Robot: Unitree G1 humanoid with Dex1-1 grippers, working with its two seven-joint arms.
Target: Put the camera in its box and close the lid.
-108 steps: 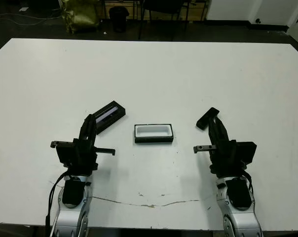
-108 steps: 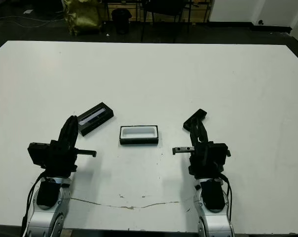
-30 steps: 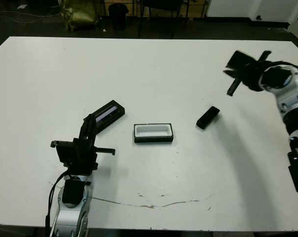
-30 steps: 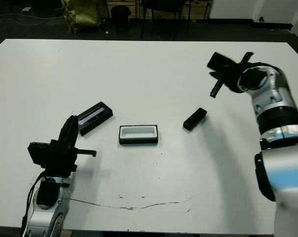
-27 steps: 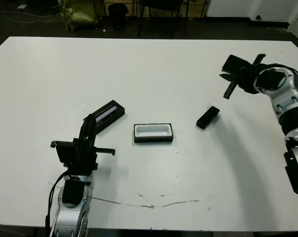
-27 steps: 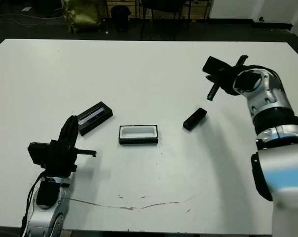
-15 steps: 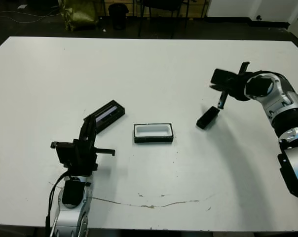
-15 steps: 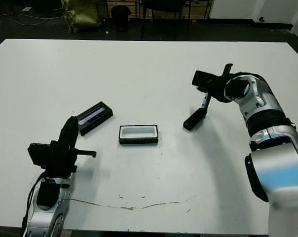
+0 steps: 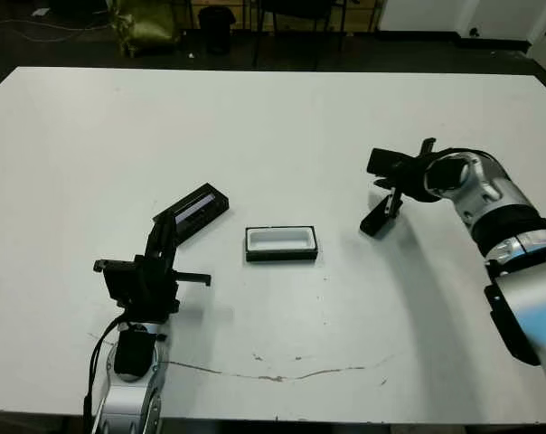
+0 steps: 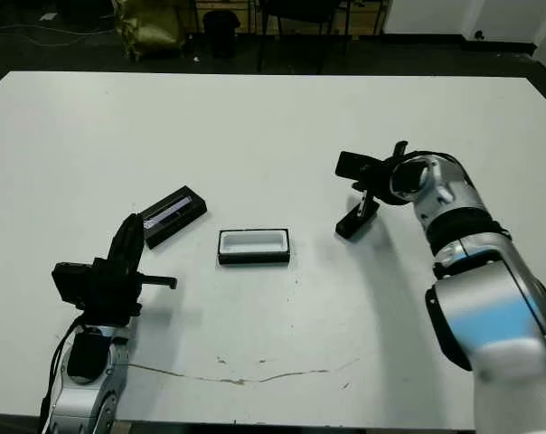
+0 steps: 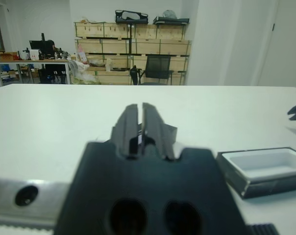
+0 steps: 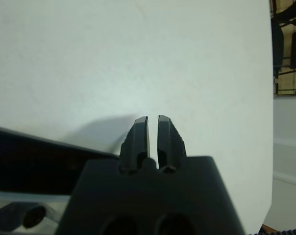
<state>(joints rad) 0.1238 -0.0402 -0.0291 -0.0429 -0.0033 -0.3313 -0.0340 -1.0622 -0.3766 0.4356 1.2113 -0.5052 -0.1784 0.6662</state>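
The right gripper, over the table beyond the camera a second ago, has swung down and inward and now hangs just above the far end of the camera, its two fingers pressed nearly together with only a thin slit between them and nothing held. The camera has not moved: it lies slantwise on the white table, to the right of the box and apart from it. Whether the fingertips touch the camera cannot be told from the head views. The box sits open at the table's middle, its white lining showing, where it was in the earlier frames. The lid lies slantwise to the box's left, window strip up, likewise unmoved. The left gripper stays low near the table's front edge, its tips close by the lid's near end, fingers clenched to a narrow gap and holding nothing.
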